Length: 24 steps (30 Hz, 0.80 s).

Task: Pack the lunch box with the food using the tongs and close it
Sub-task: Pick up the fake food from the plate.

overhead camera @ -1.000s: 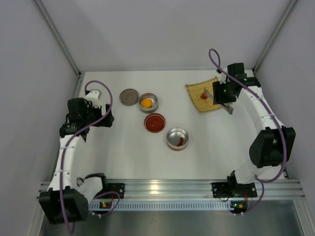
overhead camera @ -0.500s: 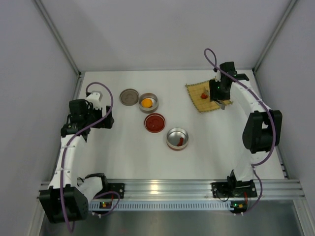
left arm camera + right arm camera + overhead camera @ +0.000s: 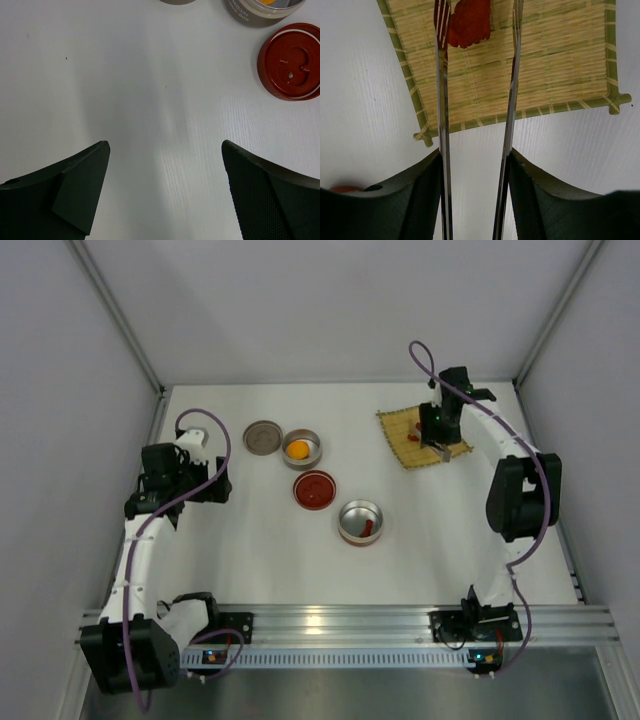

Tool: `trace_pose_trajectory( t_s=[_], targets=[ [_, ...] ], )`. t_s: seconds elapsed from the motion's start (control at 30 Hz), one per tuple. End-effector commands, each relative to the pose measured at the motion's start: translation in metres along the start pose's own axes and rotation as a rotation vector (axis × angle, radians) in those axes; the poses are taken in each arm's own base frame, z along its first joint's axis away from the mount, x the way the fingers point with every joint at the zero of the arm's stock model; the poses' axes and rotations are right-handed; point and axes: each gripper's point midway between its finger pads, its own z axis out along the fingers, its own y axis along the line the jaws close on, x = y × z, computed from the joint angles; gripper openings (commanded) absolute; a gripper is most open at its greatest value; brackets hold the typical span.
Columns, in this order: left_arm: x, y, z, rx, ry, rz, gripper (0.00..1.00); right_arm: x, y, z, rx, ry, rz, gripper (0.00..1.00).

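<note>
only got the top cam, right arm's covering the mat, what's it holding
observer: the right wrist view shows the tongs gripped between the right gripper's fingers, both arms reaching over the bamboo mat.
operator: got food in them
observer: no, the arms stand apart; a dark red piece lies on the mat between them, right beside one arm.
operator: and the left
observer: the left gripper is open with nothing in it, over the white table, the red lid off to its right.
</note>
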Motion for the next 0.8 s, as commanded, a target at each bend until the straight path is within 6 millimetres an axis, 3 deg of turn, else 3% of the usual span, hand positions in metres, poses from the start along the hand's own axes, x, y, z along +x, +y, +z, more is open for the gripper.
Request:
trace_pose_trajectory(
  t_s=[0.0, 0.27, 0.57, 0.77],
  targets=[
    [-0.006, 0.003, 0.003, -0.006, -0.032, 0.017, 0.99, -0.025, 0.013, -0.001, -0.028, -0.072, -0.002, 0.50],
    [-0.007, 0.004, 0.004, -0.013, -0.035, 0.012, 0.98, -0.009, 0.015, 0.012, -0.047, -0.017, 0.001, 0.50],
    [-0.009, 0.004, 0.003, -0.015, -0.039, 0.012, 0.98, -0.006, 0.019, -0.003, -0.069, -0.029, -0.011, 0.50],
    [-0.010, 0.002, 0.002, -0.007, -0.039, 0.009, 0.98, 0.005, 0.017, 0.001, -0.065, 0.006, -0.027, 0.49]
  ],
)
